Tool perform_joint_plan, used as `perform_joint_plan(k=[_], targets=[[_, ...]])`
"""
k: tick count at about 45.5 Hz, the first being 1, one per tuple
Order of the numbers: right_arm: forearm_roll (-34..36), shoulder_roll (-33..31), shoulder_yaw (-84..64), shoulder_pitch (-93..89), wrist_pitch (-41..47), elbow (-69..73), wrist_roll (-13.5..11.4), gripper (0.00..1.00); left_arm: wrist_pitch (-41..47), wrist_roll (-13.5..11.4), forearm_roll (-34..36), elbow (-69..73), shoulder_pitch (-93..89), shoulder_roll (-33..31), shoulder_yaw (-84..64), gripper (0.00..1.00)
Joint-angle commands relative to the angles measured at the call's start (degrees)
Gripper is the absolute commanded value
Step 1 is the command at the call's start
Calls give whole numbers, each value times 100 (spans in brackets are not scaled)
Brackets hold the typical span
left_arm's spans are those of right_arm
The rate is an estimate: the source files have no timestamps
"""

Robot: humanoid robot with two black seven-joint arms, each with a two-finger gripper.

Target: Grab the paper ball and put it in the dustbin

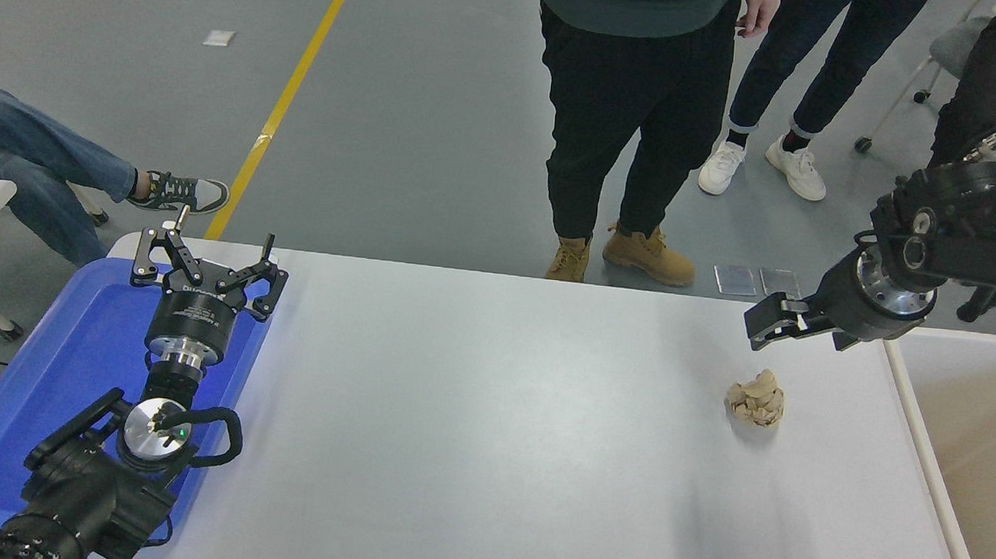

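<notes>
Paper ball on white tabletop, ungrasped.
Right pincer was held above and just beyond it, its jaws open; left pincer was parked spread open, empty, over blue tray; dustbin stood at right.

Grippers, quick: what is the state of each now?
Left gripper: open, holding nothing.
Right gripper: open; not holding the paper ball.
</notes>
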Motion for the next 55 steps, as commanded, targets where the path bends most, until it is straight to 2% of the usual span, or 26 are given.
perform_joint_plan(k=[1,22,55], targets=[[-128,346,203,-1036,-657,-834,0,100,0,3,4,0,0,0,3,100],[-400,794,467,-2266,-1597,-2091,0,100,0,3,-4,0,-9,0,3,100],[-541,1067,827,-3242,-2090,-3102,-18,100,0,-6,-4,0,-9,0,3,100]])
